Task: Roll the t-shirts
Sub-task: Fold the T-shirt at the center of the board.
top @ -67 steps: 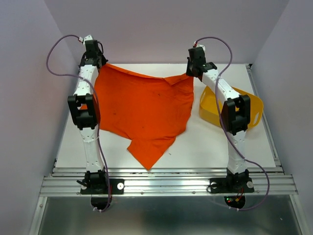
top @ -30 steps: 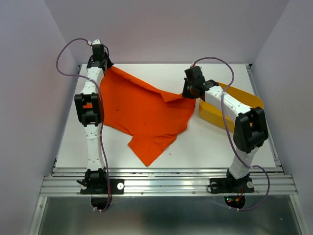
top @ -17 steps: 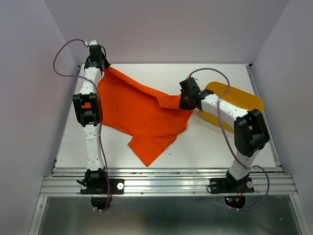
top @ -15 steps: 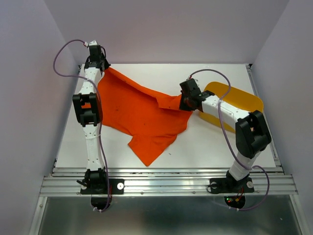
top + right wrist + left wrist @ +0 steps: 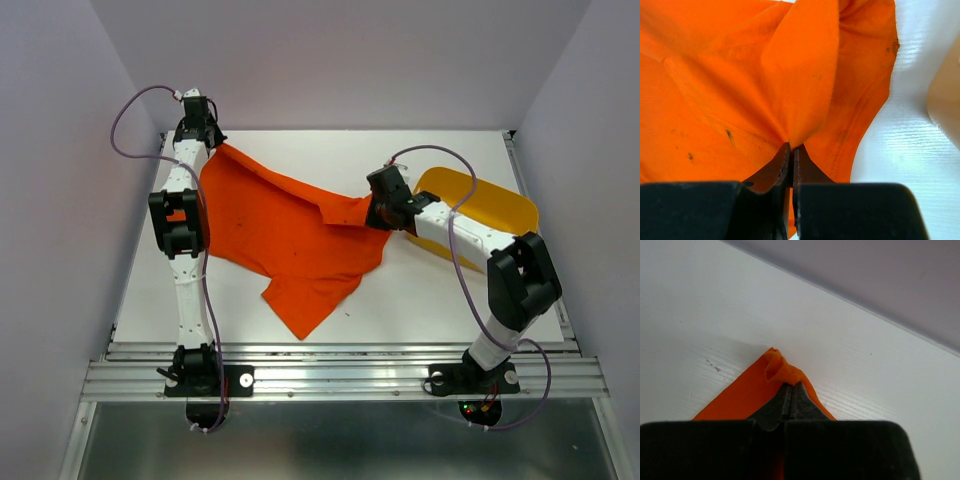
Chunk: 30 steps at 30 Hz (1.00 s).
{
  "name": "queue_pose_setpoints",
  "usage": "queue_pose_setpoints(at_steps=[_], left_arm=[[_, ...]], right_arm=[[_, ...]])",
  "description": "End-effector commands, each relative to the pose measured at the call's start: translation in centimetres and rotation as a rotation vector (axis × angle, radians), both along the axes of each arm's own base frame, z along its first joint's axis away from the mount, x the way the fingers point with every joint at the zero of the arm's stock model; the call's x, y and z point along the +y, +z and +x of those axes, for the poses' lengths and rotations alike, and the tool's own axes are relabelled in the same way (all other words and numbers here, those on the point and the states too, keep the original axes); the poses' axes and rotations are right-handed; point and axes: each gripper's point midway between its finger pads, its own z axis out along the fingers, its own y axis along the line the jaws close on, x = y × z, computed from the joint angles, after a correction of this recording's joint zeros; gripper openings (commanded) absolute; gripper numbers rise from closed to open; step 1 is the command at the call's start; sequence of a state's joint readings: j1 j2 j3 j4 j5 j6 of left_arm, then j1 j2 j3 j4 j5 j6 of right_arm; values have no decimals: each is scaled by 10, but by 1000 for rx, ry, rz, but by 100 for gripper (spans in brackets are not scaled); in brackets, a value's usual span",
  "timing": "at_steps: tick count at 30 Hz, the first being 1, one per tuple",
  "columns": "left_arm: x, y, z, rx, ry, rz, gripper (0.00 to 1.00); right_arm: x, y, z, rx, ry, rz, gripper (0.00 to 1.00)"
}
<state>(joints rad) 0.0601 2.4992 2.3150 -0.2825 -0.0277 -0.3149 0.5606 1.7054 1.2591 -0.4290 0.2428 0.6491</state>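
The left tool (image 5: 791, 388) pinches the far-left corner of the t-shirt (image 5: 285, 225). The right tool (image 5: 791, 150) grips a fold at its right edge, near the yellow tub (image 5: 495, 205), likely to fold the far edge over toward the front.

I can't read any words, numbers or signs here. The t-shirt (image 5: 290, 230) is plain orange-red with no print, only a few small dark specks. The yellow tub (image 5: 495, 200) near the right edge of the bench has no label I can see.
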Motion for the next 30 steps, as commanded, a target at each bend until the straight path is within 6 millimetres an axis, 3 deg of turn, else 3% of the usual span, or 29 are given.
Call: queue_pose_setpoints(at_steps=[1,16,23,30], left_arm=[[11,24,0,-42,17,24,0],[26,19,-24,46,49,58,0],[42,7,-41,118,99,58,0],[46,-1,-48,148,118,47,0]], right_arm=[[2,23,3,-88,-55,37,1],[14,7,-22,-66,-53,58,1],[18,9,-30,-70,-38,62,1],[24,7,-43,-67,-10,59,1]])
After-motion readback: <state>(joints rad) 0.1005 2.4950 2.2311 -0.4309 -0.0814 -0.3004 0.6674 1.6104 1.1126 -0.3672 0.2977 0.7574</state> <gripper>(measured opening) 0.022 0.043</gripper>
